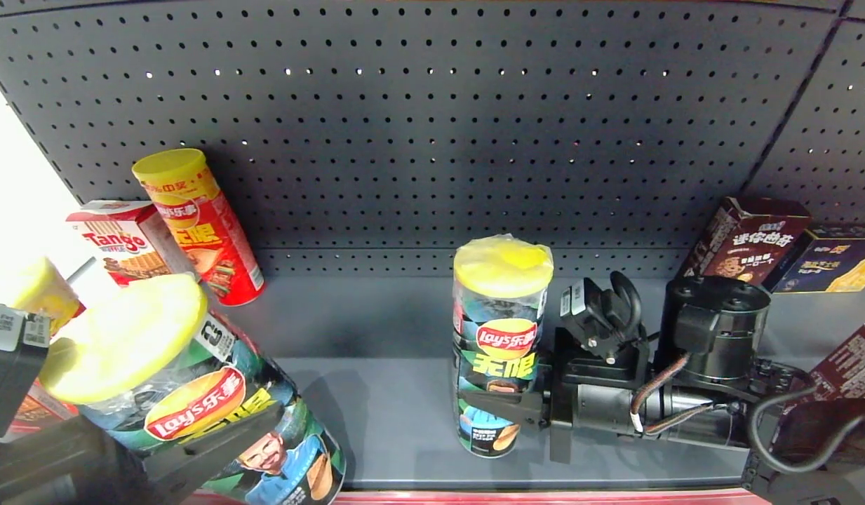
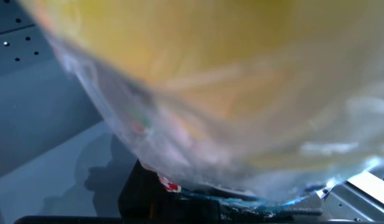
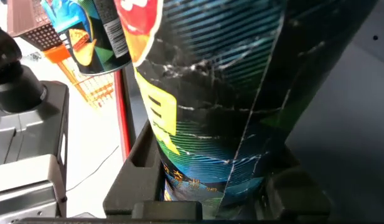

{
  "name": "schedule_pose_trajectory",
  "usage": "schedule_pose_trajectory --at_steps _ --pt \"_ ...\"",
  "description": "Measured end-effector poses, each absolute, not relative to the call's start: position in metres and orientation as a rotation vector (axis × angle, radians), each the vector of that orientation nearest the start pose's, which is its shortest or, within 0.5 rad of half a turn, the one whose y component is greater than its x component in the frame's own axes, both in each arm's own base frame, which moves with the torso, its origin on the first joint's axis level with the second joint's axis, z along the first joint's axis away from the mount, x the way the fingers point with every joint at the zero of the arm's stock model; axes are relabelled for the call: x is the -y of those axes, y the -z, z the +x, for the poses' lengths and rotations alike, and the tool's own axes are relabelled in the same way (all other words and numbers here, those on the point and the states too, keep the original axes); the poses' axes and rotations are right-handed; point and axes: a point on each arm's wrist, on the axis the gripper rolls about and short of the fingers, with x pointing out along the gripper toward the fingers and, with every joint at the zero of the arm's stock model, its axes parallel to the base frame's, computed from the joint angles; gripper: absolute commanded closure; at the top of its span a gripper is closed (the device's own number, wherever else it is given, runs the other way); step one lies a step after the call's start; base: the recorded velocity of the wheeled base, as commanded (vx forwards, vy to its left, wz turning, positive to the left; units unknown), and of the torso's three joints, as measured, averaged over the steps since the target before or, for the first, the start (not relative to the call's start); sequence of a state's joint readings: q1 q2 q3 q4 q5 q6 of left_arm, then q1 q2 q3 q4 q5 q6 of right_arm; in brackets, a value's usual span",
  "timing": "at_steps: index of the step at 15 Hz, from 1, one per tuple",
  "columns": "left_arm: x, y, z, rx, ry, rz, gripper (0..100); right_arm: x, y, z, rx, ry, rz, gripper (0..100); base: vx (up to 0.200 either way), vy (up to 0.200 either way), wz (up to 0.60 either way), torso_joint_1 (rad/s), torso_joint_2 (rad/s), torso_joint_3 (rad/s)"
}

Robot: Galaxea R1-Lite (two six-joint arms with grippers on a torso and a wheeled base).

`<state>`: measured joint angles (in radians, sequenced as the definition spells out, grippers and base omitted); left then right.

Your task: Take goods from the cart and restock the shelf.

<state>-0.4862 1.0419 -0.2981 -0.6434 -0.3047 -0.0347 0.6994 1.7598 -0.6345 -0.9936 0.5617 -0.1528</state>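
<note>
The left can (image 1: 193, 400), yellow-lidded and film-wrapped, is held tilted at the near left, clamped between the left gripper (image 1: 186, 449) fingers. The middle can (image 1: 501, 337), lidded alike, is stood upright at the shelf (image 1: 390, 393) front and grasped low down by the right gripper (image 1: 499, 410) fingers. A maroon box (image 1: 853, 365) is placed at the right. Farther back, a red can (image 1: 200, 224) is leaned beside a wafer box (image 1: 123, 238) at the left. A cookie box (image 1: 751, 242) is set against the pegboard (image 1: 432, 140) at the right. Can contents are hidden.
</note>
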Motion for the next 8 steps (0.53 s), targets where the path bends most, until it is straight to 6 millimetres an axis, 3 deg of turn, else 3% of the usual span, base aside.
schedule_pose_trajectory --at_steps 1,2,8 --pt "0.0662 -0.1855 0.1109 -0.118 0.788 -0.023 100 -0.2016 -0.1559 0.2211 -0.04 -1.267 -0.141 100 0.0 0.0 0.0 0.0 0.0 0.0" --pt "0.0661 -0.1849 0.1107 -0.119 0.787 -0.023 100 -0.202 -0.1549 0.2217 -0.04 -1.266 -0.142 0 0.0 0.0 0.0 0.0 0.0 0.0" --pt "0.0654 -0.1841 0.1093 -0.119 0.787 -0.023 100 -0.1998 -0.1528 0.2209 -0.051 -1.227 -0.148 0 0.0 0.0 0.0 0.0 0.0 0.0"
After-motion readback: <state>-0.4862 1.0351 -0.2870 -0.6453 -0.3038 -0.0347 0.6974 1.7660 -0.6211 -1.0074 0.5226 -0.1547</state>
